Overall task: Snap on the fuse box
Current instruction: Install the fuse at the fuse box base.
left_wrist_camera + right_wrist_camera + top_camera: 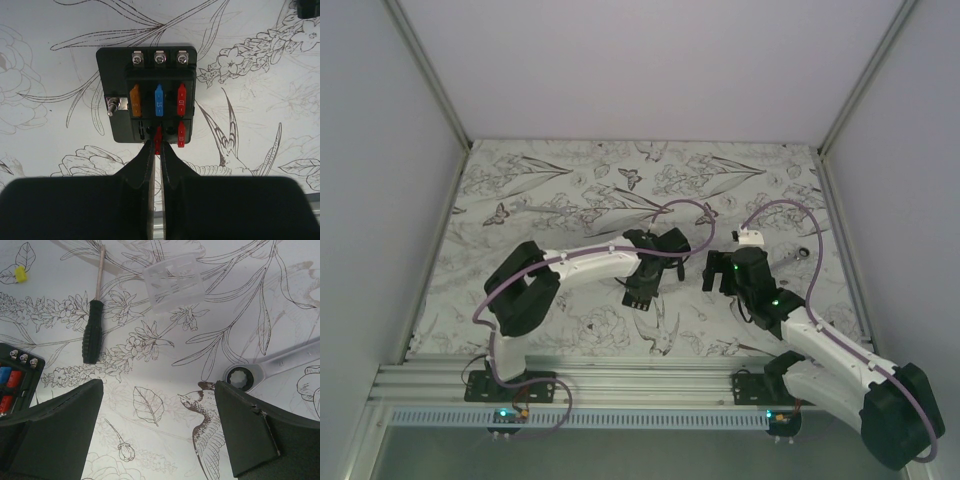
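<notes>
The fuse box (115, 75) is a flat black block lying on the patterned table, with orange, blue and red fuses in its slots and three screws along its far edge. My left gripper (157, 146) is shut on a small red fuse (158, 136) at the middle slot of the box's near row. In the top view the left gripper (642, 287) covers the box. My right gripper (157, 425) is open and empty above the bare table, right of the box, whose corner (15, 382) shows at the left edge of the right wrist view. The right gripper also shows in the top view (720, 273).
A clear plastic cover (173, 282) lies beyond the right gripper. A green-handled screwdriver (93, 335) lies to its left, and a loose yellow fuse (20, 273) is farther left. A silver wrench (280, 365) lies to the right. White walls enclose the table.
</notes>
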You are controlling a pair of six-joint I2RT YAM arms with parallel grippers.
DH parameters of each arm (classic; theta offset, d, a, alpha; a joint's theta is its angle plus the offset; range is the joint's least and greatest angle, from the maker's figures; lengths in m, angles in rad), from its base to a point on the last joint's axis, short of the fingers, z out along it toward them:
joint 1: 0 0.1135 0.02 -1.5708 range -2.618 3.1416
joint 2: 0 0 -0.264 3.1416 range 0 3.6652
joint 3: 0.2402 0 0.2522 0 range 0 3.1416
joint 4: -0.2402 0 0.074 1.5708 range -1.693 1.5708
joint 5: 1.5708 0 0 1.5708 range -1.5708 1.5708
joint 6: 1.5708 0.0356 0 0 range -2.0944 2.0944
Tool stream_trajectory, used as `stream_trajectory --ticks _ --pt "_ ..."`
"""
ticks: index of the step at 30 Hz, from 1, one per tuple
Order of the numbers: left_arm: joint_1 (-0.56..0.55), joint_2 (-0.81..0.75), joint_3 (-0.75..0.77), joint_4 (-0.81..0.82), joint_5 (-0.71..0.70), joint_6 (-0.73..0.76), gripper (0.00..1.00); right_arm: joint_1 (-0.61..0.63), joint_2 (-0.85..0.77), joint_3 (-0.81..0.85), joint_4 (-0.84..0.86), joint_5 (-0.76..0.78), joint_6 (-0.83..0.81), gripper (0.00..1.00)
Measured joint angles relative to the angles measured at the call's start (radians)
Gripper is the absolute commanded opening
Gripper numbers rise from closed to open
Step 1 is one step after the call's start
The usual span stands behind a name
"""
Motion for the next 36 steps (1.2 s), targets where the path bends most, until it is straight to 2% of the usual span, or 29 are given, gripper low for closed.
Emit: stream_trajectory --ticks 17,22,36 --pt "-0.004 0.021 0.017 -0.008 -0.004 0.008 0.0 0.0 0.0 0.0 0.0 -0.001 0.0 1.0" --pt "-0.005 0.059 0.07 -0.035 -0.002 0.015 0.0 0.0 0.005 0.0 0.0 -0.005 0.0 0.99" --pt "0.046 0.11 0.144 -0.095 0.106 0.029 0.0 0.0 0.006 0.0 0.0 -0.017 -0.001 0.99"
